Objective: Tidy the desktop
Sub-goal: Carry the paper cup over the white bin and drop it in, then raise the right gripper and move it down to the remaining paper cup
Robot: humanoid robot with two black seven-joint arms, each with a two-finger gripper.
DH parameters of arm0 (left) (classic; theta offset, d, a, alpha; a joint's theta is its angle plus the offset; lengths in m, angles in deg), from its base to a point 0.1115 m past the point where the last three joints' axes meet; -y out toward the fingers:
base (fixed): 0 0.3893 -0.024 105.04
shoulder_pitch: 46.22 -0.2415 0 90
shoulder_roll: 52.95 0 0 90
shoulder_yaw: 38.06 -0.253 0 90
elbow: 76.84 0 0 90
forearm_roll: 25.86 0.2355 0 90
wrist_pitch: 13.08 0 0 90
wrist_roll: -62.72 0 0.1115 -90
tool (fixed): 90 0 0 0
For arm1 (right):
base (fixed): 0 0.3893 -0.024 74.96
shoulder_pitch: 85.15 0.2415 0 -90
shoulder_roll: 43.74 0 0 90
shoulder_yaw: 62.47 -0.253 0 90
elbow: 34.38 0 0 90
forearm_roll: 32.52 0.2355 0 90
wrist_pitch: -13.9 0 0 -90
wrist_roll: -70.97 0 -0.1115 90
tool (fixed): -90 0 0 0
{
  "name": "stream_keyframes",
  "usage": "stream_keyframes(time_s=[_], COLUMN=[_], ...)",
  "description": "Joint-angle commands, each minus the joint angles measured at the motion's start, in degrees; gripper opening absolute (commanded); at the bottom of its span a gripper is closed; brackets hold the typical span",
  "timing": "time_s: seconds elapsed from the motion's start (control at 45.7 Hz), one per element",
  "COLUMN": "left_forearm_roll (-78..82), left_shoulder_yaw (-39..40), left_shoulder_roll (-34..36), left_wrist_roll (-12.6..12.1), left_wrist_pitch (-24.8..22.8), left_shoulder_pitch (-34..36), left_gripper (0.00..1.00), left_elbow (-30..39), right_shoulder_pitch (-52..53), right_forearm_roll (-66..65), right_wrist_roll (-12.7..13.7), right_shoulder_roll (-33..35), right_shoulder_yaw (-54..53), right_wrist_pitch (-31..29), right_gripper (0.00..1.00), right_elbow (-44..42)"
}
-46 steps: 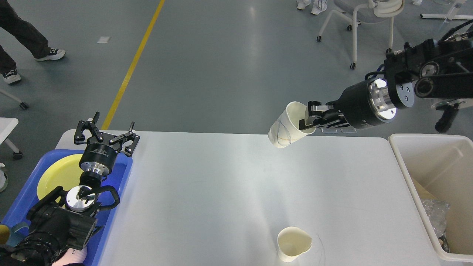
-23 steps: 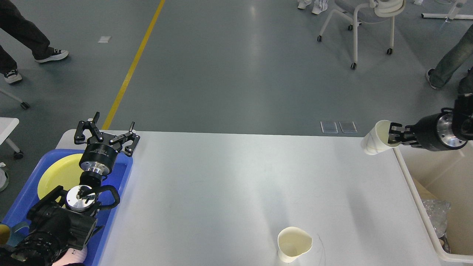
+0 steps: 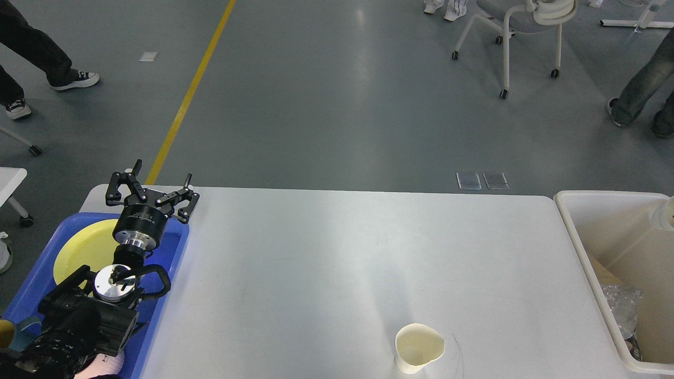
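Note:
The white desktop fills the middle of the head view. A cream paper cup with a dented rim stands upright near its front edge, right of centre. My left gripper is open and empty, hovering over the far end of the blue tray at the table's left. My right gripper is out of view. A pale blurred shape shows at the right edge, over the white bin; I cannot tell what it is.
A yellow plate lies in the blue tray under my left arm. The white bin at the table's right holds crumpled clear plastic and brown card. Beyond the table are a wheeled chair and people's legs.
My right arm carried a paper cup from above the table's far edge rightward over the bin and has left the view. The left arm and the standing cup have not moved.

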Motion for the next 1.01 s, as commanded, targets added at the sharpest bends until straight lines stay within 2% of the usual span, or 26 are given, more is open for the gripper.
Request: stream_keyframes(time_s=[0.0,0.066,0.131,0.306,0.328,0.35,0.372,0.416,0.438,0.985], left_forearm_roll=[0.0,0.1,0.0,0.0,0.1,0.0,0.0,0.1,0.0,0.0], left_shoulder_yaw=[0.0,0.0,0.0,0.0,0.0,0.0,0.0,0.0,0.0,0.0], left_shoulder_roll=[0.1,0.0,0.1,0.1,0.1,0.1,0.0,0.1,0.1,0.1], left_wrist_roll=[0.0,0.0,0.0,0.0,0.0,0.0,0.0,0.0,0.0,0.0], left_wrist_pitch=[0.0,0.0,0.0,0.0,0.0,0.0,0.0,0.0,0.0,0.0], left_shoulder_pitch=[0.0,0.0,0.0,0.0,0.0,0.0,0.0,0.0,0.0,0.0], left_gripper=[1.0,1.0,1.0,1.0,1.0,1.0,1.0,1.0,1.0,1.0], left_elbow=[0.0,0.0,0.0,0.0,0.0,0.0,0.0,0.0,0.0,0.0], right_shoulder_pitch=[-13.7,-18.7,-21.8,-22.9,-22.9,-22.9,-22.9,-23.0,-23.0,-20.4], right_forearm_roll=[4.7,5.4,5.6,5.6,5.6,5.6,5.6,5.6,5.6,5.5], right_wrist_roll=[0.4,0.5,0.5,0.5,0.5,0.5,0.4,0.4,0.4,0.4], right_shoulder_roll=[-5.0,-7.6,-9.2,-9.4,-9.4,-9.5,-9.5,-9.6,-9.7,-13.0], right_shoulder_yaw=[-7.0,-10.2,-12.3,-13.4,-13.4,-13.3,-13.3,-13.3,-13.3,-13.1], right_wrist_pitch=[0.3,0.2,0.2,0.3,0.3,0.3,0.3,0.3,0.3,0.1], right_gripper=[0.0,0.0,0.0,0.0,0.1,0.61,1.0,0.97,1.0,1.0], right_elbow=[-14.7,-22.1,-26.1,-26.5,-26.5,-26.5,-26.5,-26.5,-26.4,-27.1])
